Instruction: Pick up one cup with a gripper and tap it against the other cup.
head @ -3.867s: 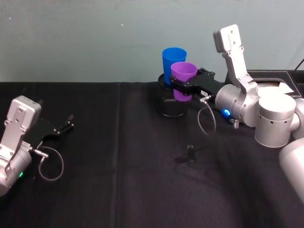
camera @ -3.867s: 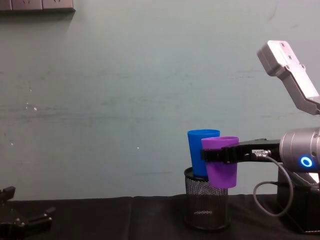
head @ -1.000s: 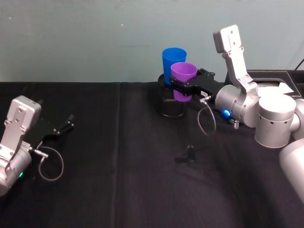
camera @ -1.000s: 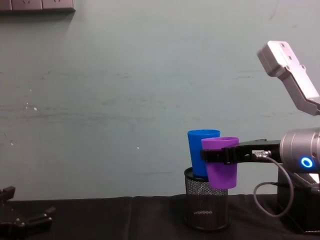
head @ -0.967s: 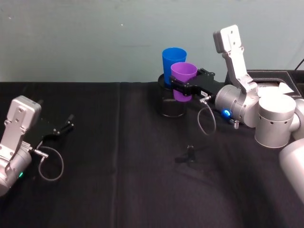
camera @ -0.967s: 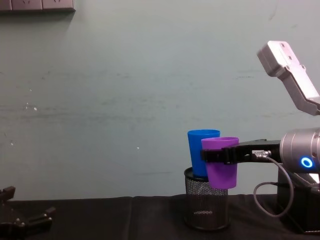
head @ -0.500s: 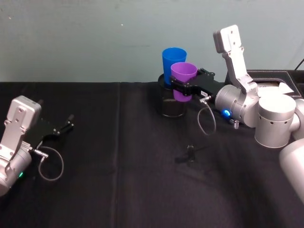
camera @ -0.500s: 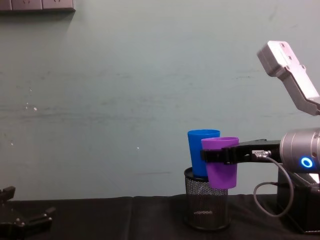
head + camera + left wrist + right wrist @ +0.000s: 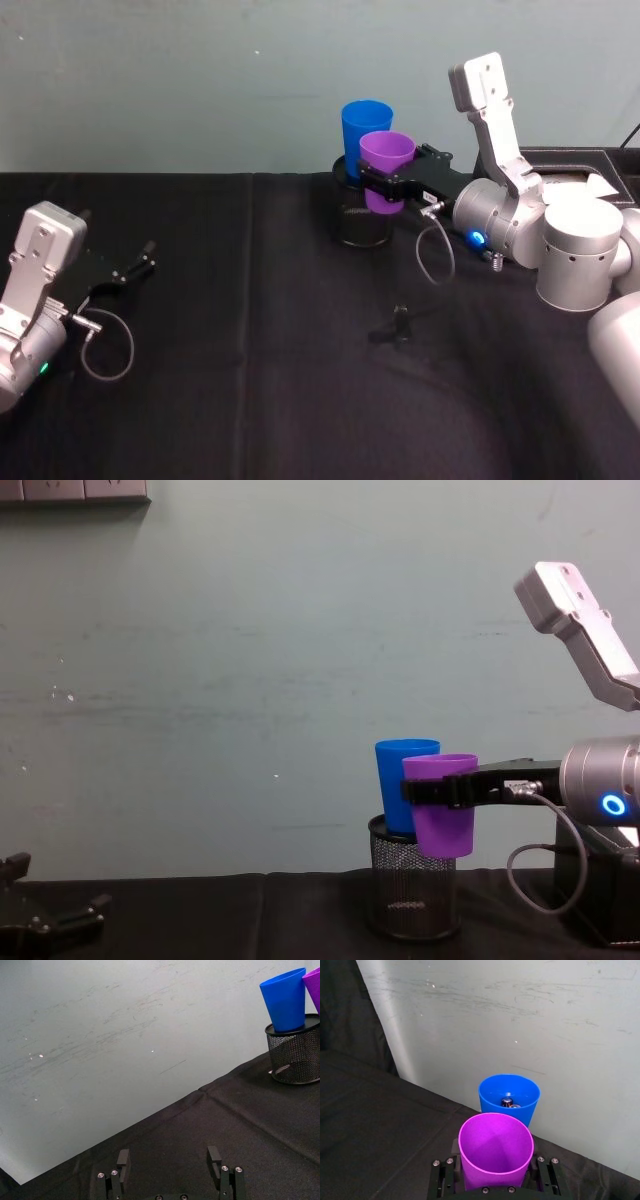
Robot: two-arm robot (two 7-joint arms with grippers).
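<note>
Mesh holder [image 9: 360,228] upturned under blue cup [image 9: 362,125]; tabletop [image 9: 250,290] L open.

The silver-grey right arm [image 9: 510,215] reached forward and inward from the right side. Its forearm was about level, and a white-capped link angled up behind the wrist, where a blue ring glowed. Its black flat-fingered right gripper [image 9: 385,180] was held raised, with one finger clamped on each side of a plain purple plastic tumbler [image 9: 383,202], gripping it just below the rim. The silver-grey left arm [image 9: 35,300] sat low at the far left, parked. Its black left gripper [image 9: 147,256] pointed forward with the fingers spread apart.
</note>
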